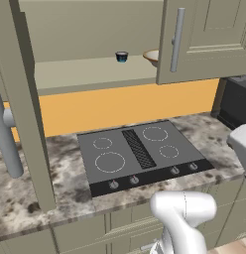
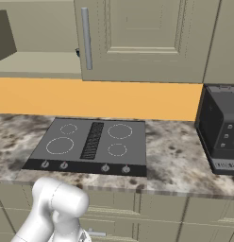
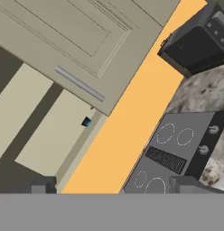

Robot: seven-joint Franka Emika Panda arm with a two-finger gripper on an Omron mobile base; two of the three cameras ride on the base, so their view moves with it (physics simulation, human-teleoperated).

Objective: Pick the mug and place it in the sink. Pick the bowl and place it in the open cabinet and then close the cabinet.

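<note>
The gripper (image 3: pixel 111 186) hangs empty with its two dark fingertips spread wide apart, looking across at the wall above the cooktop (image 1: pixel 140 155). The cabinet (image 1: pixel 204 39) stands open – its right door is shut across the right half, the left door (image 1: pixel 26 109) edge-on toward the base. On the cabinet's lower shelf (image 1: pixel 90 74) sits the bowl (image 1: pixel 152 56), half hidden behind the right door's edge, with a tiny dark blue cup (image 1: pixel 121 56) just beside it to the left. A black toaster oven (image 2: pixel 220 127) stands on the speckled counter (image 2: pixel 173 165) to the right of the cooktop.
</note>
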